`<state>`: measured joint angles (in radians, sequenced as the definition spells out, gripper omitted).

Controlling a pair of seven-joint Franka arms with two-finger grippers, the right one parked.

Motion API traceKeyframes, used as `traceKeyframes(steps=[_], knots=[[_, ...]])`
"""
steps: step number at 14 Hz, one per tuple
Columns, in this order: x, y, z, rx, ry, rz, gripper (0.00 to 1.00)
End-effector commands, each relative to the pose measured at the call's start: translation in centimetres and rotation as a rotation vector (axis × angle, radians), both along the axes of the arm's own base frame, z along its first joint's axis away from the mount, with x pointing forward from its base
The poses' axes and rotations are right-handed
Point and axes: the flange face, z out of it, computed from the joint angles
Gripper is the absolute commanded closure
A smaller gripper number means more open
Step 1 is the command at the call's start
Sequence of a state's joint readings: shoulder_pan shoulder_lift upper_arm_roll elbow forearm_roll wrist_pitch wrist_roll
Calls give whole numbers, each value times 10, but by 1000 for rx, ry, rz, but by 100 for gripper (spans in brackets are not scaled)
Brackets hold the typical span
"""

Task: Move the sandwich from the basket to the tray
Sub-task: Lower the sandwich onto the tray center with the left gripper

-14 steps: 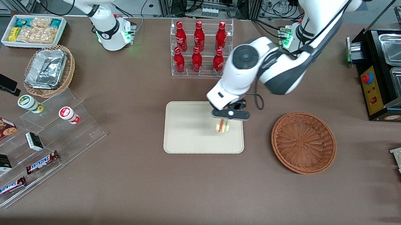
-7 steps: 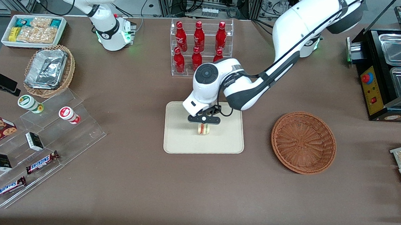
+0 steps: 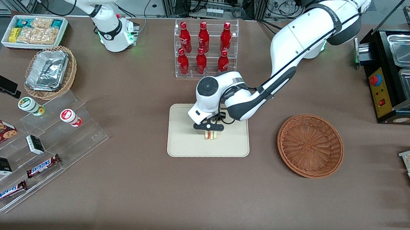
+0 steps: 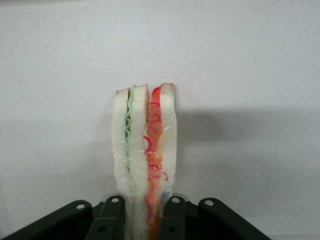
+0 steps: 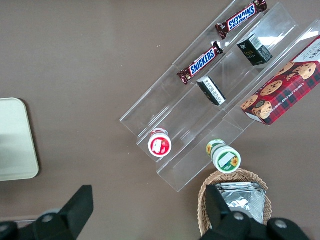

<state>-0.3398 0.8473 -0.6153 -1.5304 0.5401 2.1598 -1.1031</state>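
Observation:
My left gripper [image 3: 209, 130] is shut on the sandwich [image 3: 209, 135], a small wedge of pale bread with green and orange-red layers, low over the middle of the cream tray [image 3: 185, 142]. In the left wrist view the sandwich [image 4: 145, 145] stands on edge between the black fingers [image 4: 107, 220], with the tray surface [image 4: 240, 75] close under it. I cannot tell whether the sandwich touches the tray. The reddish-brown wicker basket [image 3: 310, 145] sits empty beside the tray, toward the working arm's end of the table.
A clear rack of red bottles [image 3: 204, 48] stands farther from the front camera than the tray. A clear stepped display [image 3: 43, 154] with snack bars and cups and a tan basket of foil trays [image 3: 50, 71] lie toward the parked arm's end. A black warmer [image 3: 399, 71] stands at the working arm's end.
My gripper carried the sandwich from the tray's basket-side edge to its middle and has come down lower over it, still shut on it.

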Motion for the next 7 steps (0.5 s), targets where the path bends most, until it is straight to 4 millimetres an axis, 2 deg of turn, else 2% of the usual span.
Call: traceKeyframes(steps=[1,2,4,6,7], knots=[[3,-7,2,6,-38,8,0],[4,-6,8,10,-43,9,0],[6,-4,30,27,-60,15,0],[5,-3,62,50,-82,21,0],[4,-1,87,63,-106,25,0]])
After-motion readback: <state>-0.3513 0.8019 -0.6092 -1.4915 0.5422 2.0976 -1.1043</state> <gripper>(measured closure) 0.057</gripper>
